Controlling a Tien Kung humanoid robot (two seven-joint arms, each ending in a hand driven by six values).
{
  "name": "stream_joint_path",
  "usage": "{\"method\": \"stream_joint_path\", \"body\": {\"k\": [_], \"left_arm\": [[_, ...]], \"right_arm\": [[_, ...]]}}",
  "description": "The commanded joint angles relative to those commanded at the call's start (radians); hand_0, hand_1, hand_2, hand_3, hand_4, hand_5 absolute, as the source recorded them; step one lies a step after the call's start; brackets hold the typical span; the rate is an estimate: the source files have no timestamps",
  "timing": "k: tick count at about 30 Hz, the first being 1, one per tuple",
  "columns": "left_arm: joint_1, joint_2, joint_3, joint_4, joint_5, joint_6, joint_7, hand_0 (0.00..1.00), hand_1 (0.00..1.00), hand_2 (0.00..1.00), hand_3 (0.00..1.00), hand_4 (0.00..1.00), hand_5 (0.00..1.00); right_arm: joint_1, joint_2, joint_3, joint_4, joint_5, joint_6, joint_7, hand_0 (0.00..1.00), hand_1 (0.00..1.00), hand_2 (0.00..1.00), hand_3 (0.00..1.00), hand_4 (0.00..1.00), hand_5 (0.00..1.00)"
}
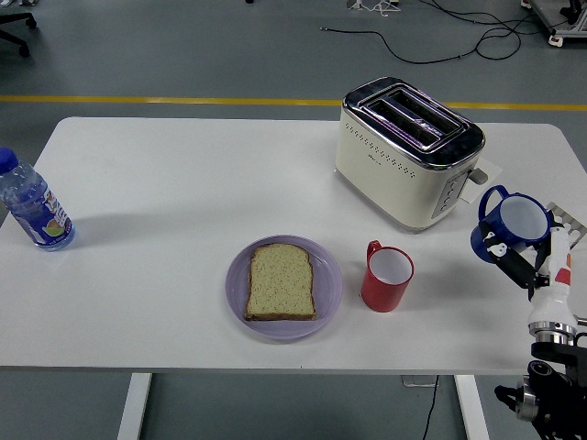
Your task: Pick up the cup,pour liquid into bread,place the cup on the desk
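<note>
My right hand (505,250) comes in from the lower right, its black fingers curled around a blue cup (519,219) with a white inside. The cup is upright, at the table's right end, to the right of the toaster; whether its base touches the table is unclear. A slice of bread (281,281) lies flat on a purple plate (237,303) near the front middle. A red cup (387,278) stands upright just right of the plate, apart from the hand. The left arm is out of view.
A cream toaster (404,156) with chrome slots stands at the back right. A water bottle (32,209) with a blue cap stands at the far left edge. The white table (174,183) ends close to the right of the blue cup.
</note>
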Motion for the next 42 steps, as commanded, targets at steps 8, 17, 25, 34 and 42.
{"method": "stream_joint_path", "body": {"k": [8, 17, 25, 34, 42], "left_arm": [[0.005, 0.000, 0.008, 0.001, -0.003, 0.000, 0.001, 0.634, 0.646, 0.657, 0.509, 0.233, 0.842], [0.008, 0.000, 0.016, 0.002, -0.007, 0.000, 0.002, 0.633, 0.647, 0.658, 0.510, 0.232, 0.841], [0.005, 0.000, 0.017, 0.001, -0.009, 0.000, 0.002, 0.636, 0.648, 0.660, 0.510, 0.233, 0.841], [0.001, 0.000, 0.017, 0.001, -0.010, 0.000, 0.003, 0.636, 0.648, 0.660, 0.511, 0.233, 0.843], [0.000, 0.000, 0.016, 0.001, -0.010, -0.001, 0.003, 0.637, 0.648, 0.660, 0.511, 0.234, 0.842]], "right_arm": [[0.002, -0.006, -0.047, -0.048, 0.025, 0.000, 0.041, 0.332, 0.312, 0.488, 0.551, 0.553, 0.167], [0.028, -0.009, -0.138, -0.152, 0.024, 0.012, 0.047, 0.336, 0.313, 0.487, 0.552, 0.539, 0.186], [0.064, 0.000, -0.178, -0.225, 0.028, 0.031, 0.041, 0.341, 0.313, 0.486, 0.553, 0.544, 0.201], [0.087, 0.020, -0.186, -0.288, 0.014, 0.046, 0.025, 0.358, 0.324, 0.495, 0.580, 0.550, 0.209], [0.095, 0.029, -0.192, -0.307, 0.007, 0.050, 0.000, 0.362, 0.324, 0.505, 0.588, 0.558, 0.211]]}}
